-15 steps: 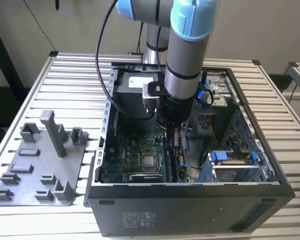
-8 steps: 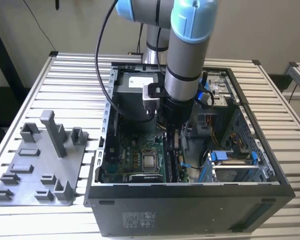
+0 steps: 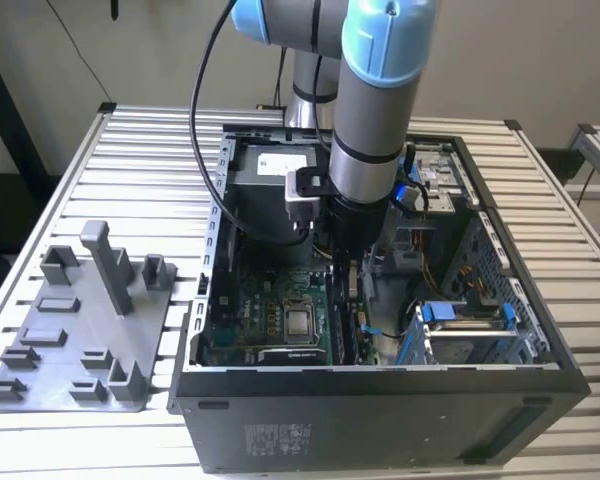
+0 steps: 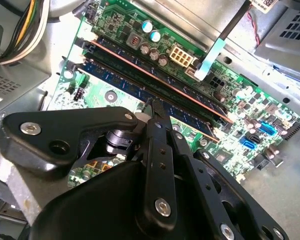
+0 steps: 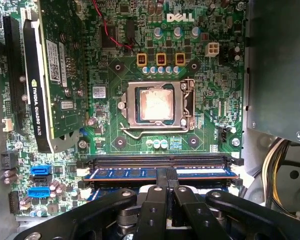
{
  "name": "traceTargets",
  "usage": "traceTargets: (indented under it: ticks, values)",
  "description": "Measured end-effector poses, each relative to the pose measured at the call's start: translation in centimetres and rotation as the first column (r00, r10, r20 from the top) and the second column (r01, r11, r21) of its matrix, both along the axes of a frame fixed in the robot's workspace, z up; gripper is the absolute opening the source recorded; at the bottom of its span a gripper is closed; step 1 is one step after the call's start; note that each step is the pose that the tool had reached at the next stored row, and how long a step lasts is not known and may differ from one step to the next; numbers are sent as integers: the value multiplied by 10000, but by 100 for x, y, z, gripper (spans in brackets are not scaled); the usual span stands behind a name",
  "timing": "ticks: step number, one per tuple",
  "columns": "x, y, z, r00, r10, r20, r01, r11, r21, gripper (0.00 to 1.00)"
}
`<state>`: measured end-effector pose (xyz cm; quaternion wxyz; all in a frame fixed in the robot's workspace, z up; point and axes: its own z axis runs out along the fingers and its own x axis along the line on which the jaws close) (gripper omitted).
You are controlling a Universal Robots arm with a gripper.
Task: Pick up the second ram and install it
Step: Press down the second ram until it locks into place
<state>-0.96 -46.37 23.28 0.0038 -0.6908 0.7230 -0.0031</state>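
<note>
The second ram (image 5: 125, 173), a thin bluish board, stands on edge in a memory slot of the green motherboard (image 5: 210, 115), beside the CPU socket (image 5: 155, 105). In the second wrist view it runs diagonally (image 4: 115, 80) along the slots. My gripper (image 5: 167, 172) is shut, its two black fingertips side by side on the stick's top edge near its middle (image 4: 154, 107). In the exterior view the gripper (image 3: 342, 262) reaches down into the open computer case (image 3: 380, 400) over the memory slots. Another bluish board lies partly hidden beneath the fingers.
A graphics card (image 5: 50, 75) stands across the board from the slots. Bundled power cables (image 5: 277, 160) hang by the case wall. Blue drive-bay clips (image 3: 460, 315) sit at the exterior view's right. A grey holder plate (image 3: 70, 340) with upright blocks lies on the slatted table, left of the case.
</note>
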Motion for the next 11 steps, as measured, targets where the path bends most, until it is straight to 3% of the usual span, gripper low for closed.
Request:
traceTargets:
  ticks: [3,11]
  values:
    - [0,-1,-14,10000,0,1,0,10000,1,11]
    - [-1,-2,-143,10000,0,-4,0,10000,-16,11]
